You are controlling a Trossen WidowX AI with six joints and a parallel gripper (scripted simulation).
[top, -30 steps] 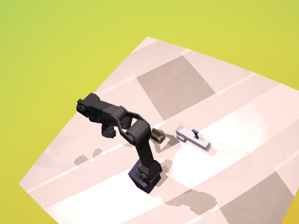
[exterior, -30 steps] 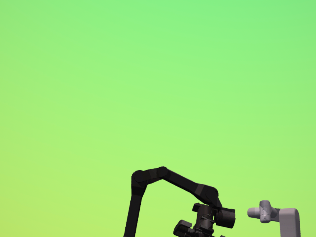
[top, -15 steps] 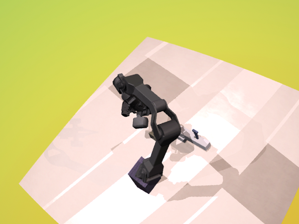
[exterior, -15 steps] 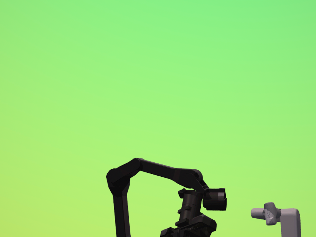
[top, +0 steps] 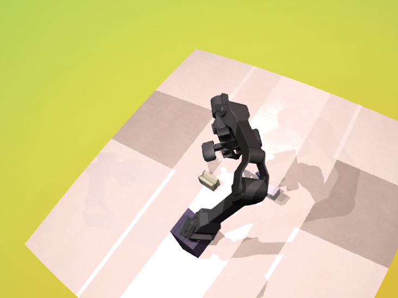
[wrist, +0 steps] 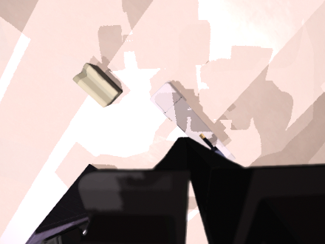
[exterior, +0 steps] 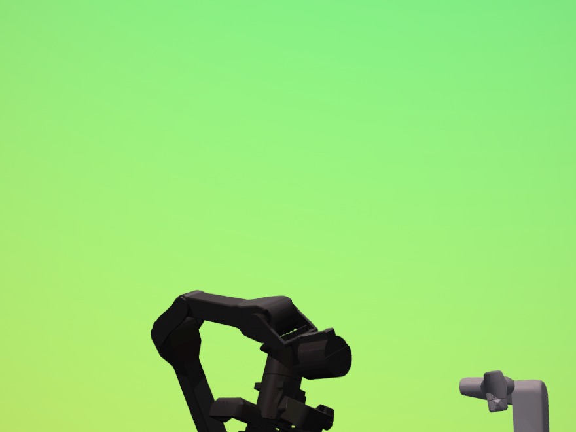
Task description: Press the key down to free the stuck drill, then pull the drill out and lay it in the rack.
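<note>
My gripper (wrist: 182,142) is shut and empty, high above the floor. In the wrist view its tips overlap the near edge of a long pale lilac block (wrist: 166,97) (top: 273,192). A seam crosses the block near its far end; I cannot tell which part is the key. The drill seems to be the dark blue piece (wrist: 218,151) (top: 258,173) with a brass tip at the block's near part, partly hidden by the fingers. The cream rack (wrist: 97,86) (top: 208,181), with a groove along its top, lies to the block's left in the wrist view, apart from it.
The arm's dark purple base block (top: 183,239) (wrist: 68,207) stands on the pale patterned floor. The arm hides much of the lilac block in the top view. A grey jointed arm (exterior: 530,404) shows at the lower right of the exterior view.
</note>
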